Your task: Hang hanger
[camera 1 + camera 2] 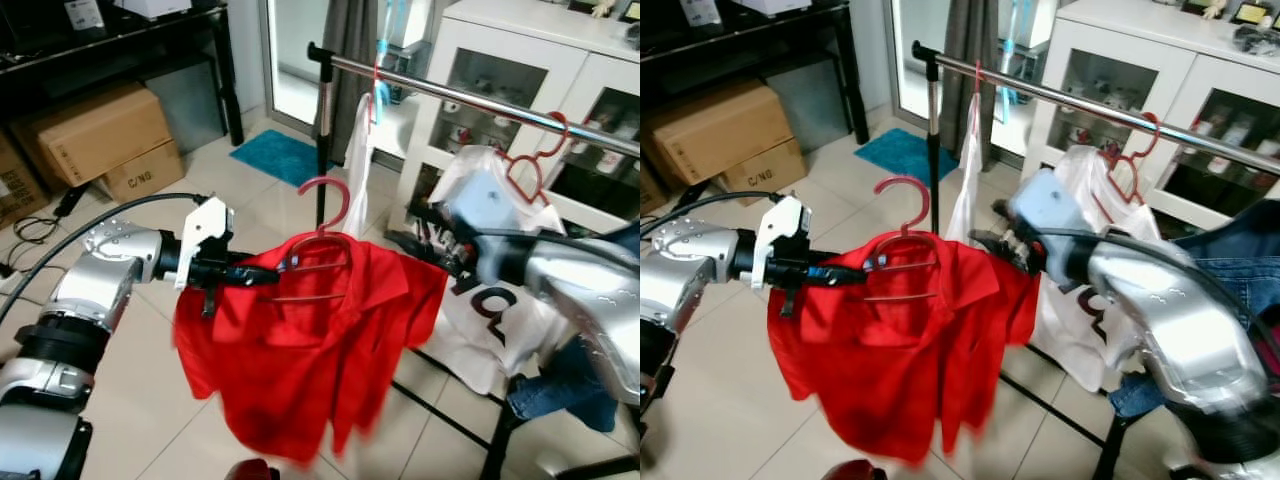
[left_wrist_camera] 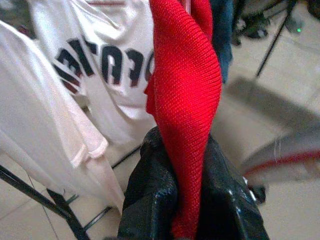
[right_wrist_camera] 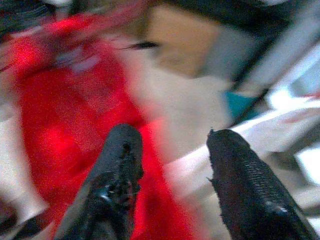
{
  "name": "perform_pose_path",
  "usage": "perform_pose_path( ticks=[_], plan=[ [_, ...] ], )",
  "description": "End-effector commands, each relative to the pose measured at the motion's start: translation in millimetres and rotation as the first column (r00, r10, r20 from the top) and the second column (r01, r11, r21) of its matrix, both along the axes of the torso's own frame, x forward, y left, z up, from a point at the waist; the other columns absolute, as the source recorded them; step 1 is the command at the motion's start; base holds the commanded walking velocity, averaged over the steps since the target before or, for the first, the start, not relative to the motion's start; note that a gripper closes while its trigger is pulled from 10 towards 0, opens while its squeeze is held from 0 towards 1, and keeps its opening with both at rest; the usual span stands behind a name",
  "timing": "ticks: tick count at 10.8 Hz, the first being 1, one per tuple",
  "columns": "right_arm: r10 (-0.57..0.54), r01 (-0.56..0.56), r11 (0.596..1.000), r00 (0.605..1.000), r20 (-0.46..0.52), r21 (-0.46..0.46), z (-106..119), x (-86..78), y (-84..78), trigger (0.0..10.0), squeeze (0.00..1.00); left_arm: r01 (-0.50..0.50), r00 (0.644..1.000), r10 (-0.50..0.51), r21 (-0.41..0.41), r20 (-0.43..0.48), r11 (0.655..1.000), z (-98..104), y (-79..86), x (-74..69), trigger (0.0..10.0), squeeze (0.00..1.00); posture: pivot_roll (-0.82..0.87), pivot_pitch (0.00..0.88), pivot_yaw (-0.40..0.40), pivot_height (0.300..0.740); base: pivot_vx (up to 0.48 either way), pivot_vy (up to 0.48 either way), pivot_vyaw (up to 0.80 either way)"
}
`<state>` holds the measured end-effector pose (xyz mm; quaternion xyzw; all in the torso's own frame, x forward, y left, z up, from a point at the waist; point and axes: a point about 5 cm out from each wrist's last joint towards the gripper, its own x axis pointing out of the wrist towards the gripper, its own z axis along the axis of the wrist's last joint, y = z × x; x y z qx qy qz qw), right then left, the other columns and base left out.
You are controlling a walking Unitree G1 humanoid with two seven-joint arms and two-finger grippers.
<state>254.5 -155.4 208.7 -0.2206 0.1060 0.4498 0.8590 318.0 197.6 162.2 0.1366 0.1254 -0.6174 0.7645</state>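
The left gripper (image 1: 262,272) is clamped on the shoulder of a red shirt (image 1: 300,350) on a red hanger (image 1: 322,238), held in open air below the rail (image 1: 470,98). The right gripper (image 3: 172,165), fingers apart, holds nothing beside the shirt. Two white shirts (image 1: 485,290) hang on the rail; two cardboard boxes (image 1: 100,135) sit farther back.
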Motion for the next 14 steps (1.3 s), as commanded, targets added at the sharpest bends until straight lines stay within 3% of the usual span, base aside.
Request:
perform_pose_path(
  ticks=[1,2,5,7,10,12,13,14],
  plan=[
    [0.065,-0.065,0.998,0.996,-0.061,0.0,-5.1,-7.9,6.3,10.0,1.0,0.001,0.999,0.001,-0.046,0.047,0.999,14.3,-2.0,4.9,0.0,0.0,-0.04,0.0,0.028,0.74,0.0,0.0,0.0],
    [0.032,-0.035,0.999,0.997,-0.069,-0.033,-11.2,-5.4,7.7,10.0,0.0,-0.005,0.999,0.007,-0.049,0.037,0.999,14.1,-2.4,6.0,0.0,0.0,-0.04,0.0,0.028,0.74,0.0,0.0,0.0],
    [0.062,-0.059,0.997,0.997,-0.054,0.054,-1.7,-9.2,27.0,10.0,0.0,0.048,0.999,-0.048,-0.102,0.009,0.994,24.3,-3.3,4.1,0.0,0.0,-0.06,0.0,0.053,0.74,0.0,0.0,0.0],
    [0.004,0.0,0.998,0.999,-0.054,0.069,-2.5,-6.2,27.5,10.0,0.0,0.087,0.996,-0.089,-0.112,-0.014,0.99,26.2,-4.0,-1.7,0.0,0.0,-0.05,0.0,0.058,0.74,0.0,0.0,0.0],
    [-0.161,0.161,0.987,0.987,-0.025,0.002,-5.7,10.6,11.1,10.0,0.0,0.122,0.992,-0.124,-0.093,-0.021,0.988,30.0,-0.4,-11.4,0.0,0.0,-0.04,0.0,0.051,0.74,0.0,0.0,0.0],
    [-0.269,0.268,0.954,0.963,0.017,-0.13,-12.0,17.5,-11.4,10.0,0.0,0.089,0.996,-0.09,-0.076,-0.01,0.993,31.8,5.7,-14.5,0.0,0.0,-0.04,0.0,0.044,0.74,0.0,0.0,0.0],
    [-0.285,0.285,0.951,0.958,0.019,-0.118,-8.4,18.2,-18.1,10.0,0.0,0.054,0.999,-0.053,-0.054,0.008,0.997,29.6,9.2,-11.5,0.0,0.0,-0.04,0.0,0.043,0.74,0.0,0.0,0.0],
    [-0.242,0.242,0.97,0.97,0.001,0.009,8.8,14.7,-17.4,10.0,0.0,-0.02,0.997,0.022,-0.029,0.069,0.999,24.3,9.8,-4.0,0.0,0.0,-0.04,0.0,0.044,0.74,0.0,0.0,0.0]
  ],
)
